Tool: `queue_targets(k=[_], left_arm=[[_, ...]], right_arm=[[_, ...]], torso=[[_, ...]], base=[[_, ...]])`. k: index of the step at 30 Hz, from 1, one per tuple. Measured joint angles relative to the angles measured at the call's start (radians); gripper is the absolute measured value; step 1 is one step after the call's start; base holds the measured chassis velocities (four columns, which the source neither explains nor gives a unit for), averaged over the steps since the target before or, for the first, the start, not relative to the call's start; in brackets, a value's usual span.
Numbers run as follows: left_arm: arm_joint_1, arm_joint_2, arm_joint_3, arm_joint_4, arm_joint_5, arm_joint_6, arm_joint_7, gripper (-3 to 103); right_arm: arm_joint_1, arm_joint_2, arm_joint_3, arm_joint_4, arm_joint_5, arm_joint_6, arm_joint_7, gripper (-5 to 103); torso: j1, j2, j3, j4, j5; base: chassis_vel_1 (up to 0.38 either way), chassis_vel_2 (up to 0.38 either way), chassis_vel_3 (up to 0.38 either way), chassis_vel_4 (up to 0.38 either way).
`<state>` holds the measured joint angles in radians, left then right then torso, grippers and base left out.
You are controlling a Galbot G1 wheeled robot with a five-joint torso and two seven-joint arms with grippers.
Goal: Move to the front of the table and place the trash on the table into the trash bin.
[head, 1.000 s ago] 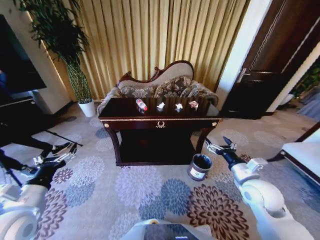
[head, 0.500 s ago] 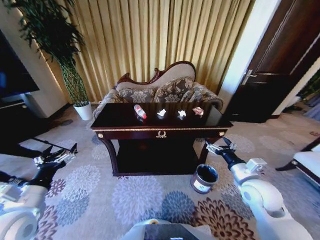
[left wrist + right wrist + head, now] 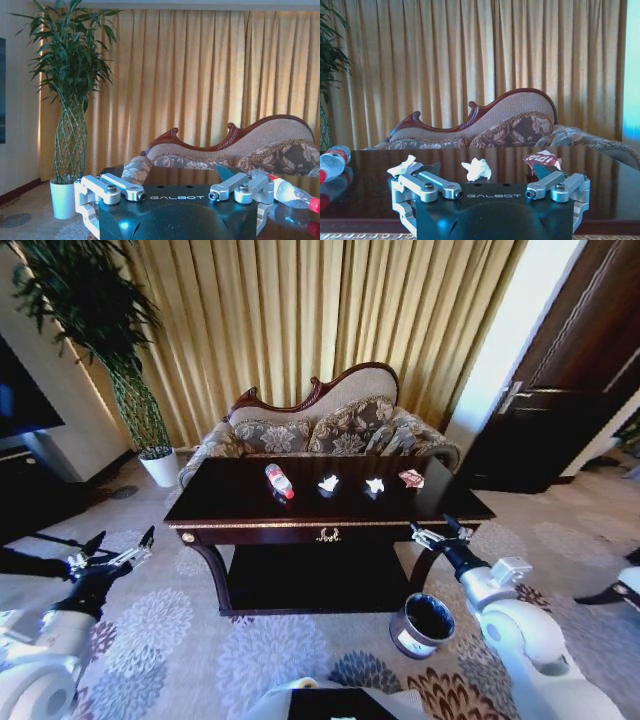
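The dark glossy table (image 3: 230,502) with gold trim stands ahead of me, in front of a patterned sofa. On its top lie a clear bottle (image 3: 280,481) with a red label, two crumpled white paper wads (image 3: 328,483) (image 3: 375,485) and a small reddish piece (image 3: 411,478). The round dark trash bin (image 3: 424,624) sits on the carpet by the table's right front leg. My left gripper (image 3: 122,542) hangs open, low at the left, short of the table. My right gripper (image 3: 433,530) is open too, near the table's right front corner, above the bin. The right wrist view shows the wads (image 3: 476,169), the reddish piece (image 3: 542,159) and the bottle (image 3: 332,157) beyond the open right gripper (image 3: 487,170).
A tall plant in a white pot (image 3: 161,466) stands at the back left, by gold curtains. A dark door (image 3: 560,410) is at the right. A dark cabinet (image 3: 30,490) sits at the far left. Flowered carpet (image 3: 270,650) lies open in front of the table.
The whole head view has shifted: the table and bin now look larger and nearer. Both arms hold the same pose, grippers open.
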<state>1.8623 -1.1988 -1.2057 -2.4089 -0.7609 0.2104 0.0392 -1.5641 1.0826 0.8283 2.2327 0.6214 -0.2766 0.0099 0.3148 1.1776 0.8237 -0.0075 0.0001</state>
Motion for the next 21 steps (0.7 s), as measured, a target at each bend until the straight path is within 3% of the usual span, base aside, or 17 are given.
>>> queue_targets(k=[11, 16, 21], left_arm=[[0.007, -0.008, -0.002, -0.013, -0.001, 0.000, -0.001, 100], [0.006, -0.010, -0.007, -0.022, -0.004, 0.003, -0.005, 100], [0.025, -0.025, -0.015, -0.032, -0.008, 0.003, -0.007, 100]], right_arm=[[0.093, -0.066, -0.038, -0.060, 0.077, -0.088, 0.023, 100], [0.172, -0.138, -0.067, -0.108, 0.162, -0.137, 0.055, 100], [0.320, -0.235, -0.132, -0.200, 0.313, -0.229, 0.134, 100]], torso=[[-0.001, 0.001, -0.001, 0.0000, 0.0000], [-0.001, 0.000, 0.000, -0.0001, -0.0001], [-0.001, 0.000, 0.000, 0.0003, 0.0001]], base=[[-0.010, 0.015, 0.011, -0.012], [0.000, 0.000, 0.000, 0.000], [0.000, 0.000, 0.000, 0.000]])
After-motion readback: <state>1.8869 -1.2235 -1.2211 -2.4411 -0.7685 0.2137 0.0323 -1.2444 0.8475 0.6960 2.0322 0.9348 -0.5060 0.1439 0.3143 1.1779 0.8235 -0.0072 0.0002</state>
